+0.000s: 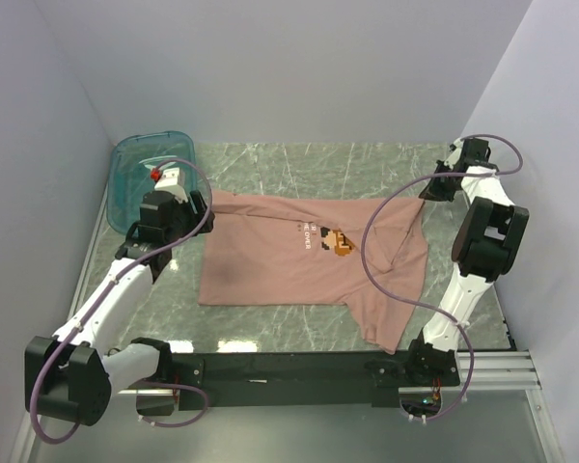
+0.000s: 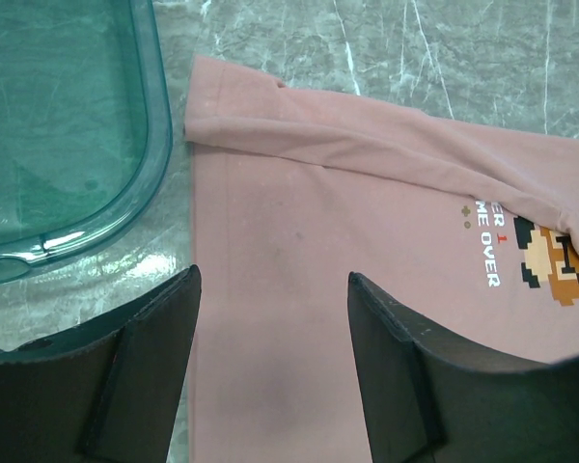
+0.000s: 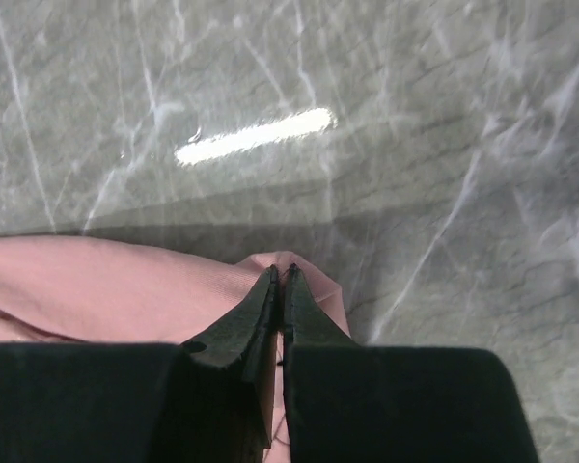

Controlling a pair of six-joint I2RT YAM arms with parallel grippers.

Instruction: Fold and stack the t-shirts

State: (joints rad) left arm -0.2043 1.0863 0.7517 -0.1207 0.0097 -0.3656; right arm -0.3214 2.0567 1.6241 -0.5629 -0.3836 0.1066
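We are looking at the dusty-pink t-shirt (image 1: pixel 289 265) lying spread across the middle of the marble table (image 1: pixel 270 159), chest side up, with one part trailing toward the near right. A raised fold (image 2: pixel 367 145) is running along its far edge, from the left corner toward the chest.

The right gripper (image 3: pixel 281 275) is sitting at the shirt's far right corner with its jaws pressed together, and we are reading pink cloth right at the tips, so it appears to be pinching that corner. The left gripper (image 2: pixel 272 280) is hovering over the shirt's left part with its jaws standing wide apart and nothing between them, just beside the teal tub (image 2: pixel 159 145).

We are worrying most about the right-hand bite. It is taking only the very edge of the cloth, so a quick pull may be letting the corner slip out. With only one corner gripped, dragging could also be bunching the shirt rather than folding it flat, and the existing ridge could be getting pressed into the fold. On the left, a descent drifting leftward risks knocking the tub's rim.

On the chest, beside the brown-orange pixel-figure print (image 2: pixel 550 265), we are reading white lettering (image 2: pixel 490 253) as "ME OVER"; its start is hiding under the fold. A shorter line above it is too cut off to read. We are seeing no brand label.
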